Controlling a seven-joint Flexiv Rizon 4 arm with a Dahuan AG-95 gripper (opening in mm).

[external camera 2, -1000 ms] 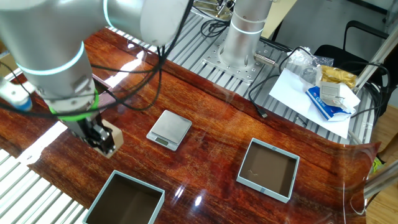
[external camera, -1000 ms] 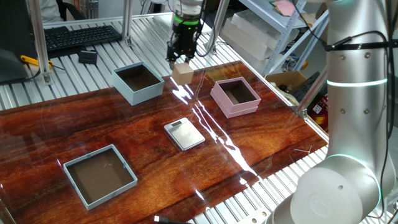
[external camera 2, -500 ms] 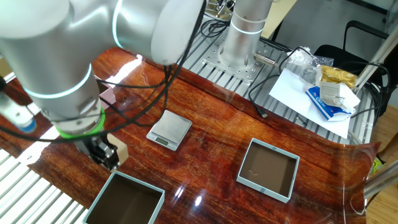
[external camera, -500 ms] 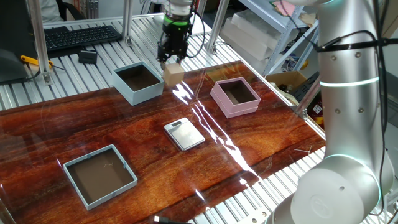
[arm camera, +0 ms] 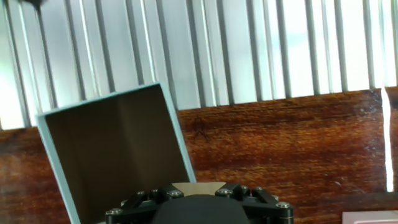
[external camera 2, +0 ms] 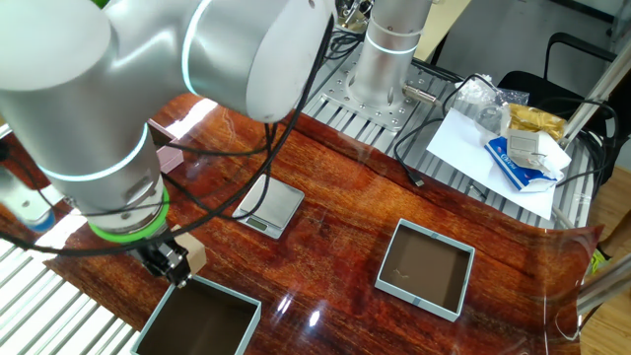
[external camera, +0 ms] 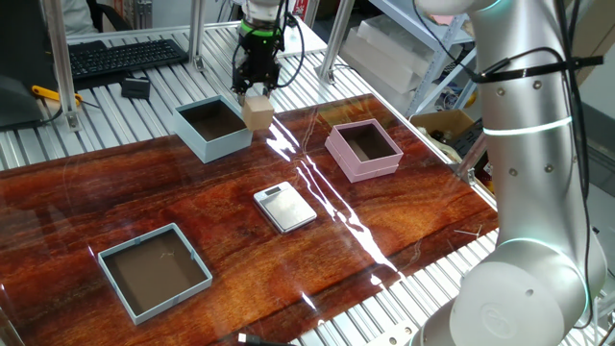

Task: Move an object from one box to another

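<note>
gripper [external camera: 256,91] clamped on cube [external camera: 257,111], held just beside blue box [external camera: 213,129] rim.

The arm reaches to the far side of the surface, wrist pointing straight down — its tool [external camera: 257,93] hangs above the surface, jaws closed on a cube [external camera: 257,111] that juts out below the fingertips.

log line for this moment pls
phase: carry | hand: shut on cube | position: raised by light blue box edge | pink box: empty
</note>
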